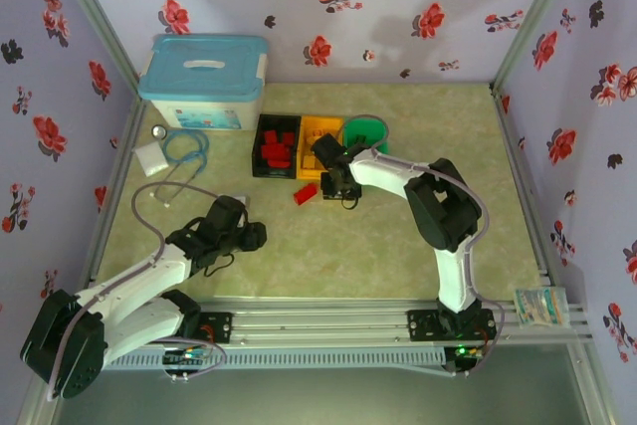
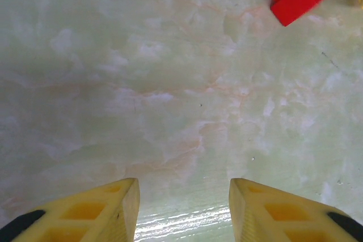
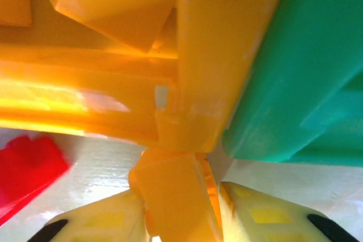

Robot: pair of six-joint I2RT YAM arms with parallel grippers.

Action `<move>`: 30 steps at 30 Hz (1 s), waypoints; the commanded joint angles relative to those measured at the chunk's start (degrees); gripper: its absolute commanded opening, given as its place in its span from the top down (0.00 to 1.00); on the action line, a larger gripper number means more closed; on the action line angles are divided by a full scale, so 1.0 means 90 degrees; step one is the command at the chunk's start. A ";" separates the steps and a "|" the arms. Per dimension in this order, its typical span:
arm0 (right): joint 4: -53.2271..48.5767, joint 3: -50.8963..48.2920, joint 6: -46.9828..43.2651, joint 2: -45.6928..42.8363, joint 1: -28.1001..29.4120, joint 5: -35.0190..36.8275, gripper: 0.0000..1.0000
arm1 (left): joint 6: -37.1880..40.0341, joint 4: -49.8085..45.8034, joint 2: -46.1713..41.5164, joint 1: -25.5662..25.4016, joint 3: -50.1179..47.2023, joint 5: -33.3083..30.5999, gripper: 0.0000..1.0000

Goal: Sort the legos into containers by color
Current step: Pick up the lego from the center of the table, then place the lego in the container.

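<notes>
Yellow brick (image 3: pixel 176 196), pinched between the right gripper (image 3: pixel 180 219) fingers, should lift straight up to clear the orange bin (image 3: pixel 85 94) wall just ahead.

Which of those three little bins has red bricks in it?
The black bin, leftmost of the row, holds the red bricks; the orange-yellow bin and green bin beside it show no red.

Black bin (image 1: pixel 257 146): held red bricks (image 1: pixel 277 152).
Yellow bin (image 1: pixel 320 121), green bin (image 1: pixel 366 132): alongside.
Loose red brick (image 1: pixel 306 193): lay nearby.
Yellow brick (image 3: pixel 176 196): tilted, at yellow bin's corner.
</notes>
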 commanded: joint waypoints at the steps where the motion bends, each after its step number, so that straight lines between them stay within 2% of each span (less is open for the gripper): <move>1: -0.0091 -0.0096 0.0160 0.0051 0.0042 0.0045 0.69 | -0.0113 0.0010 -0.0106 -0.0001 -0.0100 -0.0134 0.55; 6: -0.0127 -0.0114 0.0143 -0.0196 0.0136 0.0129 0.77 | -0.0128 0.0063 -0.0091 -0.0003 -0.0131 -0.0132 0.55; 17: -0.0409 0.0254 0.0010 -0.0964 0.0364 0.0338 0.80 | -0.0110 0.0126 -0.0062 -0.0003 -0.0096 -0.0139 0.55; 22: -0.0896 0.1151 -0.0341 -0.0762 0.0234 0.0475 0.80 | -0.0109 0.0047 -0.0147 -0.0012 -0.0072 -0.0135 0.55; 30: -0.1669 0.2949 -0.0813 0.0076 -0.0222 0.0380 0.78 | -0.0077 -0.0253 -0.0607 -0.0042 -0.0063 -0.0211 0.54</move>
